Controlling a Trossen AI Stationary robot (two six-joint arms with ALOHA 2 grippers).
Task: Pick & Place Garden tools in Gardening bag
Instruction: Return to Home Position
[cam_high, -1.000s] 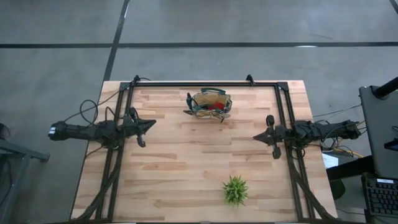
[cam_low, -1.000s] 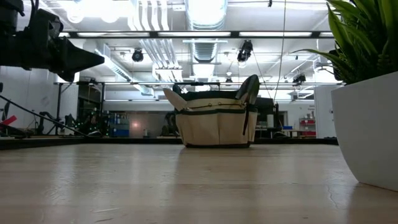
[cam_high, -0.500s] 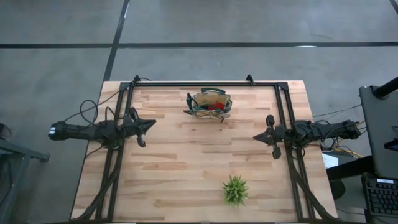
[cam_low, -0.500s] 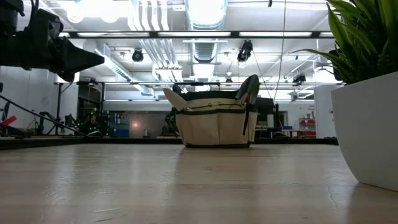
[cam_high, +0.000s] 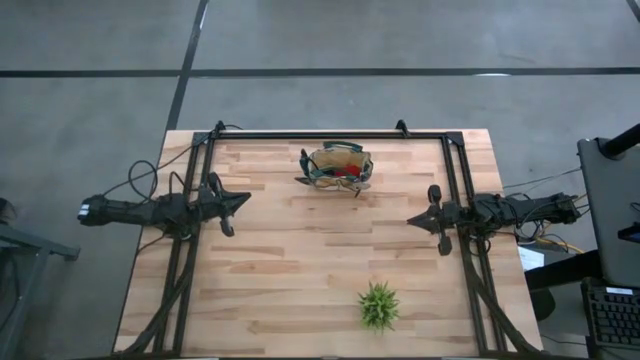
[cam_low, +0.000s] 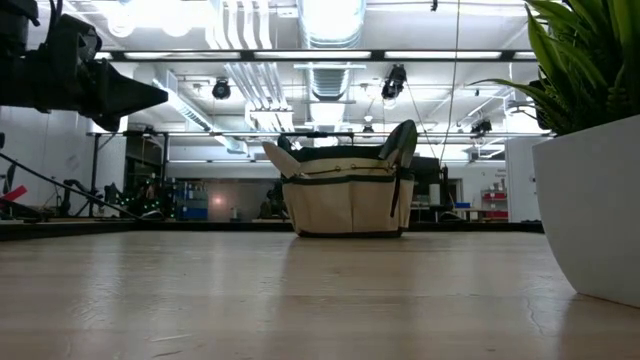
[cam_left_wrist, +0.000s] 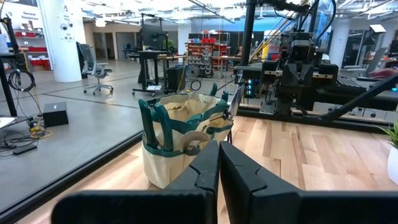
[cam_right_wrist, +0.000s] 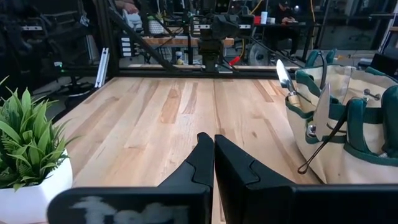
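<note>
High view gave you one gardening bag (cam_high: 338, 168), one spiky potted plant (cam_high: 378, 305) and two arms over the wooden table (cam_high: 300, 270). Your left gripper (cam_high: 243, 200) hung above the table's left side with its fingers pressed together, holding nothing and touching nothing. Its wrist view showed the two dark fingers meeting with no gap. Your right gripper (cam_high: 412, 221) hung over the right side, likewise closed and empty, its tip pointing inward toward the left one.

The bag stood upright between the two grippers but off toward the far edge, well apart from both. The plant sat on the near side of the right gripper, also apart from it.

The bag was round, of tan fabric with green trim and green handles, its mouth open. A red item (cam_high: 347, 172) showed inside from above, and a silvery blade (cam_right_wrist: 283, 73) rose from its side. In the low view two tool ends stood above the rim. You could not count every tool inside.
</note>
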